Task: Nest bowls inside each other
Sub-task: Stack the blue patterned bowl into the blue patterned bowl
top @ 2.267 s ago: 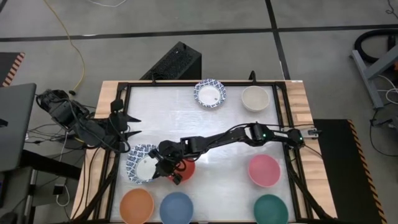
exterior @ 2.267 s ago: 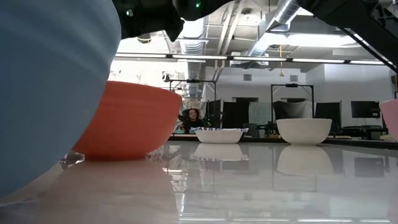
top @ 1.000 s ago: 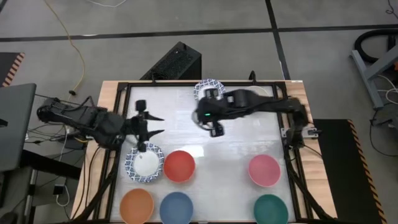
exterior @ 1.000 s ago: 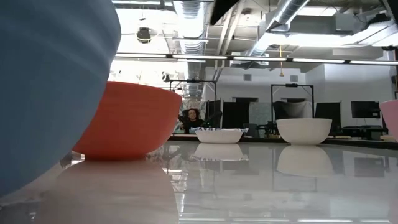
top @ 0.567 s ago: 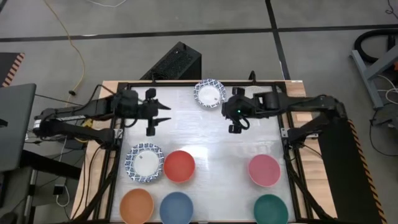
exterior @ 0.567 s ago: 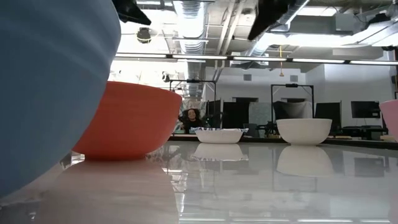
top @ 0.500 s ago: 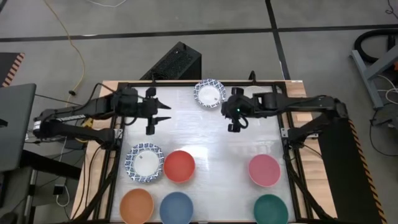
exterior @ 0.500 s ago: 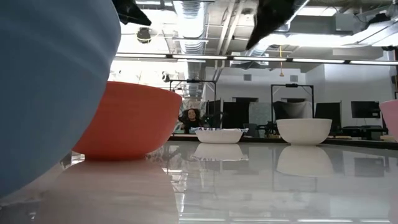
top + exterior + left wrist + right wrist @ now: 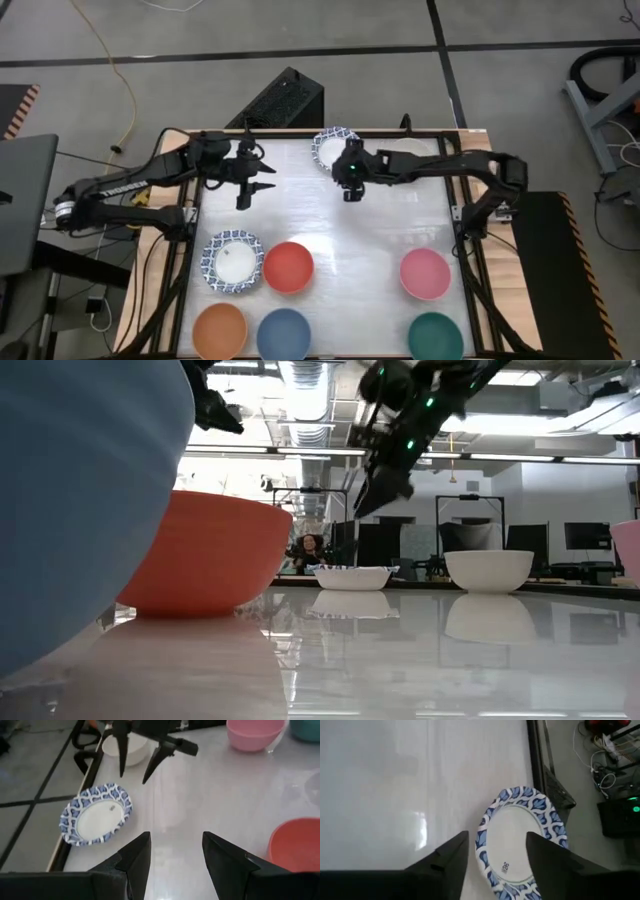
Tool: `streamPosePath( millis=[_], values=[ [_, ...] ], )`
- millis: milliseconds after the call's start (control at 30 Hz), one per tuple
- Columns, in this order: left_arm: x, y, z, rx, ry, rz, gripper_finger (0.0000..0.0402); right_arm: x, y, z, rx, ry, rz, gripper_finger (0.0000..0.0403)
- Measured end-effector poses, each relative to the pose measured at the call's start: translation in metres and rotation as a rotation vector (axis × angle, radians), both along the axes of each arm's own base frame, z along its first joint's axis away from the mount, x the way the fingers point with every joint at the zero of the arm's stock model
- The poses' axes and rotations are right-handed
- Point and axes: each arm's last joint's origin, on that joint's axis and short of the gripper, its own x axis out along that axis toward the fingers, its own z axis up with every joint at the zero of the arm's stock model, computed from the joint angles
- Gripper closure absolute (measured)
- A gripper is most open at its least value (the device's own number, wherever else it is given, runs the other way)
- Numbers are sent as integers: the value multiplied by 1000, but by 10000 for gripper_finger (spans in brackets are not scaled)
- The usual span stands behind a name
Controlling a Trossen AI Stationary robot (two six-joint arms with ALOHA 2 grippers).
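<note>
Two open, empty grippers up at the far end: the right gripper (image 9: 351,190) hangs just beside the white bowl with the blue-patterned rim (image 9: 334,148), jaws spread and holding nothing, while the left gripper (image 9: 258,187) waits over bare white table (image 9: 330,225), also apart. Danger here: this shallow bowl sits close to the table's black far edge, so a misjudged pinch could nudge it off. A tiny mark shows inside that bowl (image 9: 505,867), unreadable.
</note>
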Motion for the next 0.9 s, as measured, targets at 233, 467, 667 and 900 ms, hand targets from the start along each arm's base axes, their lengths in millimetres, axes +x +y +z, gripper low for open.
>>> streamPosePath(
  millis=[233, 467, 667, 900],
  values=[
    [-2, 5, -12, -12, 19, -9, 233, 12, -24, -37, 63, 57, -15, 163],
    [-4, 13, -22, -14, 7, 6, 233, 16, -37, -67, 80, 137, -54, 163],
    [-5, 14, -22, -28, 1, -7, 233, 19, -52, -76, 20, 163, -152, 166],
    [-5, 14, -23, -47, 0, 2, 233, 20, -59, -77, 24, 149, -188, 232]
  ],
)
